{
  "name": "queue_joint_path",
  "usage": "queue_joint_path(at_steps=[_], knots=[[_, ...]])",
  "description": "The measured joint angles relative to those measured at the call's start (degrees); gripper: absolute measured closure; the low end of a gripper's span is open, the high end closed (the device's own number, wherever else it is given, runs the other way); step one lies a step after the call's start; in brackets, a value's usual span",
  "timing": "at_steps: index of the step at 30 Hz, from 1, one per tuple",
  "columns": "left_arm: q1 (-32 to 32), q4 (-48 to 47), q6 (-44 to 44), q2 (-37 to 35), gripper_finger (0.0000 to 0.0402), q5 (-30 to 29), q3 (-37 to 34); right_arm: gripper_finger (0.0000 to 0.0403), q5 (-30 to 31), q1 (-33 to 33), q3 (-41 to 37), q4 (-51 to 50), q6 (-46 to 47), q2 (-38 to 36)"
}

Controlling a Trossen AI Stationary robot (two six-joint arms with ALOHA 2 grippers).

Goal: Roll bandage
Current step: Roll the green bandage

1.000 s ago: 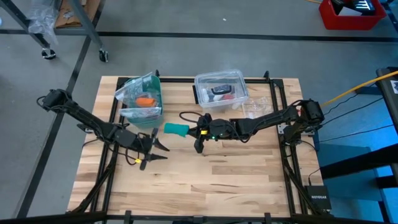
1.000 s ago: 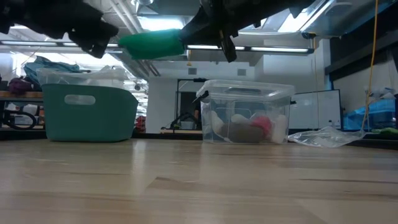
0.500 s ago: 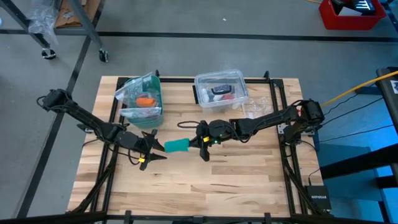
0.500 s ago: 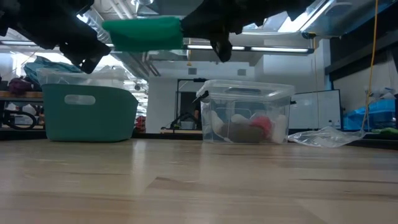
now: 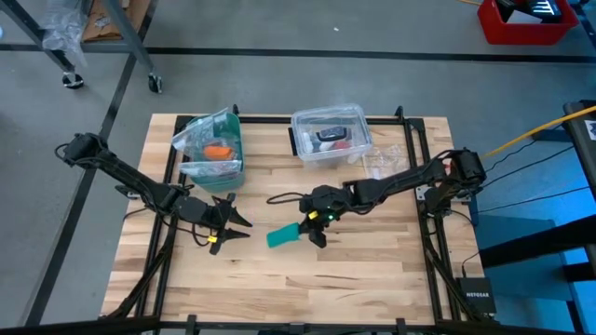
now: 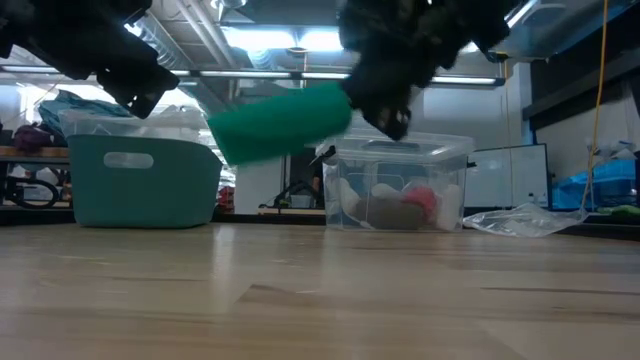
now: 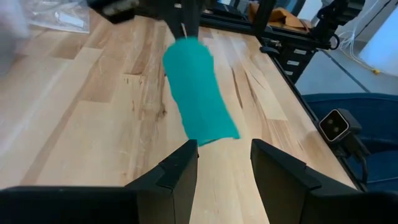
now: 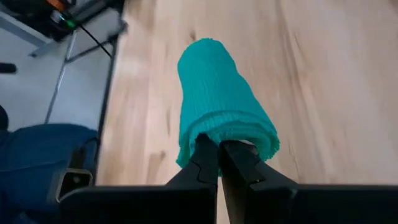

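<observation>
Teal bandage, rolled, is clamped by the right claw above the bench. The left claw, fingers apart, is held just beside the roll's free end.

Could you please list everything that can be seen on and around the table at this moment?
bandage: one, teal, rolled into a cylinder, held above the table's middle by one end.
basket: one, teal, at the table's rear left, with clear plastic and an orange item inside.
lidded box: one, clear plastic, at the table's rear centre, with dark and red contents.
plastic bag: one, clear, crumpled, right of the box.
table: one, light wood.
bin: one, red, on the floor beyond the table's far right corner.
left gripper: dark, open, above the table left of the bandage.
right gripper: dark, shut on the bandage's end.
</observation>
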Motion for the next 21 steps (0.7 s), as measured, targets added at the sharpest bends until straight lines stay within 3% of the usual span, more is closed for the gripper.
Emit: queue_joint_path(at_steps=[8, 12, 21], knots=[[0.0, 0.0, 0.5, 0.0, 0.0261, -0.2, 0.0, 0.0397, 0.9, 0.0, -9.8, 9.3, 5.9, 0.0], [0.0, 0.0, 0.5, 0.0, 0.0260, -1.2, 0.0, 0.0397, 9.0, 0.0, -12.4, 13.6, 3.6, 0.0], [0.0, 0.0, 1.6, 0.0, 0.0260, -2.4, 0.0, 0.0397, 28.1, 0.0, -12.6, 12.4, -6.4, 0.0]])
